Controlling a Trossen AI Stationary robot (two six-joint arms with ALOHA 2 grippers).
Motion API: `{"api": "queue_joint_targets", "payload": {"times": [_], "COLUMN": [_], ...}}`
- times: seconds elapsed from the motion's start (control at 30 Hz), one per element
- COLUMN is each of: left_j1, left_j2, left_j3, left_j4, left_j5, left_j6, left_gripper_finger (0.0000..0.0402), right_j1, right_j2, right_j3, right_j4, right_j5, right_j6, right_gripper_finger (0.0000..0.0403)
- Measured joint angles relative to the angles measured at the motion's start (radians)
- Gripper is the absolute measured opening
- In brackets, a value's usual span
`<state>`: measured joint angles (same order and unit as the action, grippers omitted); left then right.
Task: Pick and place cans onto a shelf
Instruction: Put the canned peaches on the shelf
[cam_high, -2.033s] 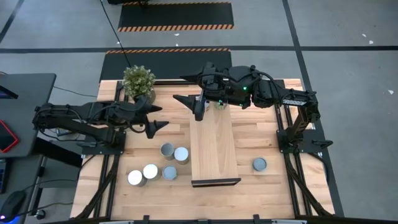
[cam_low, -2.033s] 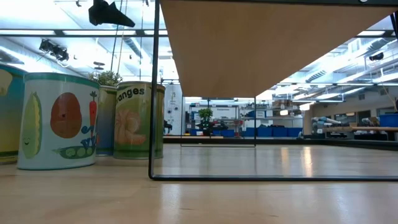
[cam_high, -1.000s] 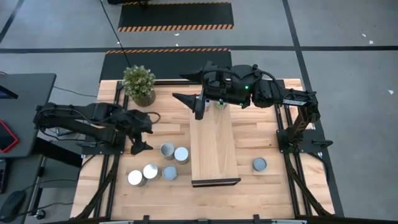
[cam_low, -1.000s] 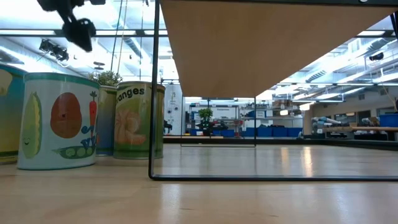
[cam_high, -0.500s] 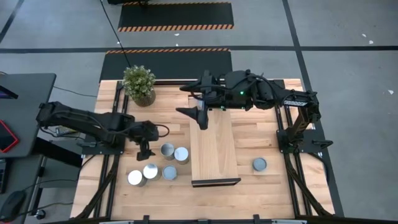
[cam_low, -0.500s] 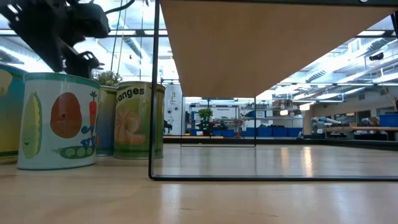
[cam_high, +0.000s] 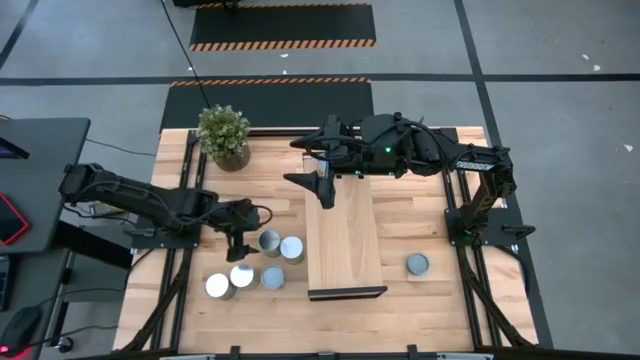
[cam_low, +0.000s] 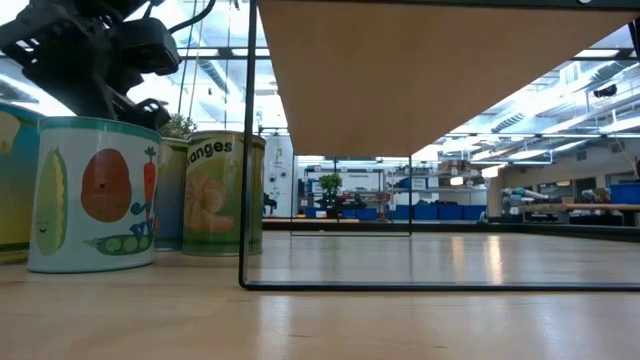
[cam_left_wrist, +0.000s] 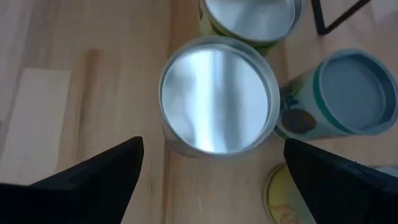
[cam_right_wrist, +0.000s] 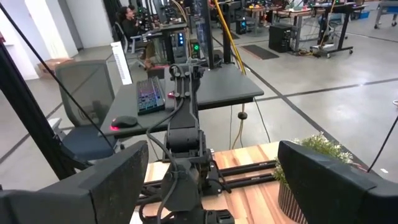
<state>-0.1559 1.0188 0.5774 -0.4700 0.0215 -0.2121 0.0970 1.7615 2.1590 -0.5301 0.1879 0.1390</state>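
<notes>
Fingers (cam_left_wrist: 93, 180) of left gripper (cam_left_wrist: 211, 177) spread wide above silver-topped can (cam_left_wrist: 216, 96); probably rigid, light, smooth-walled, best pinched across opposite sides below rim.

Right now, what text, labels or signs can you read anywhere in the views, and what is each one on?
"anges": on the can with the orange picture, low view; the word's start is out of sight around the can's curve.
The vegetable-picture can shows drawings only, no words.
The white sign by the desk: too small to read.
</notes>
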Motion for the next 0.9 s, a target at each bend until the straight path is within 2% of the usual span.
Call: {"api": "queue_joint_targets", "payload": {"times": [0.3, 0.53, 0.9], "left_j1": [-0.08, -0.084, -0.082], "left_j2": [0.105, 0.172, 0.192], "left_j3": [0.0, 0.0, 0.0], "left_j4": [0.101, 0.16, 0.167], "left_j5": [-0.135, -0.135, -0.133], "left_j6": [0.094, 0.062, -0.033], "left_gripper_finger": [0.0396, 0.0392, 0.0306], "right_j1": [-0.002, 0.001, 0.001], "right_j2": [0.0, 0.0, 0.0], "right_j3": [0.0, 0.0, 0.0], "right_j4": [0.005, -0.002, -0.039], "right_j5": [0.0, 0.0, 0.0], "right_j6": [0.018, 0.027, 0.05], "right_gripper_finger": [0.0366, 0.0366, 0.0366]}}
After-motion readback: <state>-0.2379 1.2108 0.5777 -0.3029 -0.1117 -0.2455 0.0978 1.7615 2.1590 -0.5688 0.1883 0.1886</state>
